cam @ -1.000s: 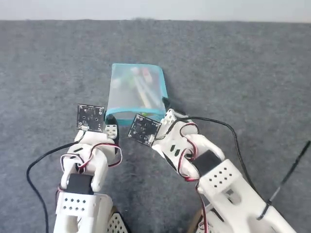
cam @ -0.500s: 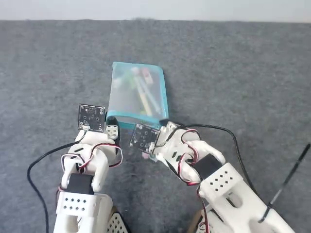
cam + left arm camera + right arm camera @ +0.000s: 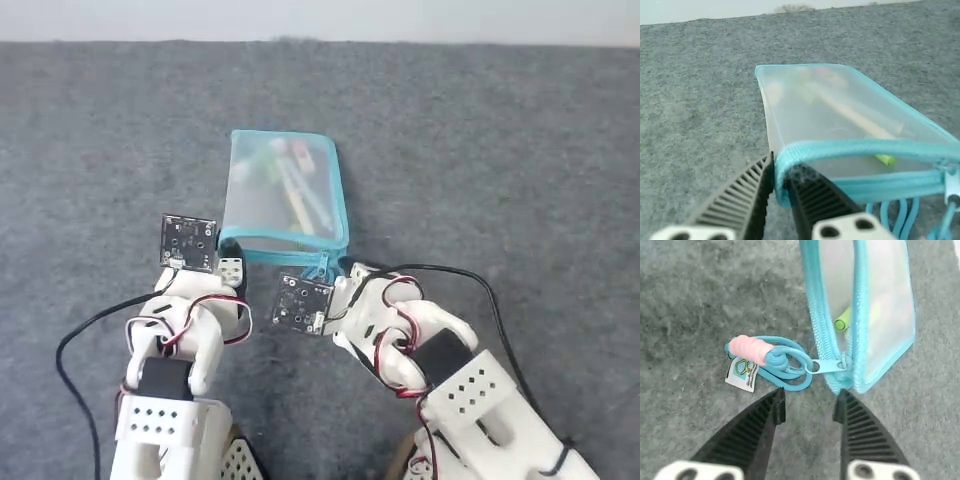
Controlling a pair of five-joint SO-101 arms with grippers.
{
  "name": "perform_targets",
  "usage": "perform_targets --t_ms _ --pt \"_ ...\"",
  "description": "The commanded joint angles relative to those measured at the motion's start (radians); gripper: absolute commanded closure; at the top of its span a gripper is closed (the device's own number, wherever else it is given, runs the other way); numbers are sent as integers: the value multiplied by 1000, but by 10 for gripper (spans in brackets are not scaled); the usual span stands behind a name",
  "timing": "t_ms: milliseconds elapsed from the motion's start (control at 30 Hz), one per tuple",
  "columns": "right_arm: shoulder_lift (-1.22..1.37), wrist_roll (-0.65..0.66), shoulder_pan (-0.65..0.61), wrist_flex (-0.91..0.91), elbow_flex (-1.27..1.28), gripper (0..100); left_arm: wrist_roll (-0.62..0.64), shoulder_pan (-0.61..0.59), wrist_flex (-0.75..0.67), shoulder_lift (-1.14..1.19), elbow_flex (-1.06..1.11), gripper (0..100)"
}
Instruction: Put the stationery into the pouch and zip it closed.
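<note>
Your left gripper (image 3: 780, 172) pinches the pouch (image 3: 840, 115); your right gripper (image 3: 810, 397), part open, could snag the cord (image 3: 784, 360) and drag the pouch.

From overhead I had the translucent, teal-edged pouch (image 3: 283, 195) lying flat on the grey carpeted table (image 3: 500, 150), coloured stationery (image 3: 297, 190) showing through it, with my left gripper (image 3: 230, 250) at its near left corner and my right gripper (image 3: 338, 270) just beside its near right corner.
</note>
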Motion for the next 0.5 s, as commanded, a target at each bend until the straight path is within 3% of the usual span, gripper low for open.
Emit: perform_targets --t_ms 0,233,467 --pt "16 -14 -2 -25 -11 753 -9 5 0 -20 -53 988" --pt "27 20 2 -18 -11 735 -9 11 0 -20 -53 988" --pt "28 52 105 -67 -5 735 -9 12 -2 -20 -53 988"
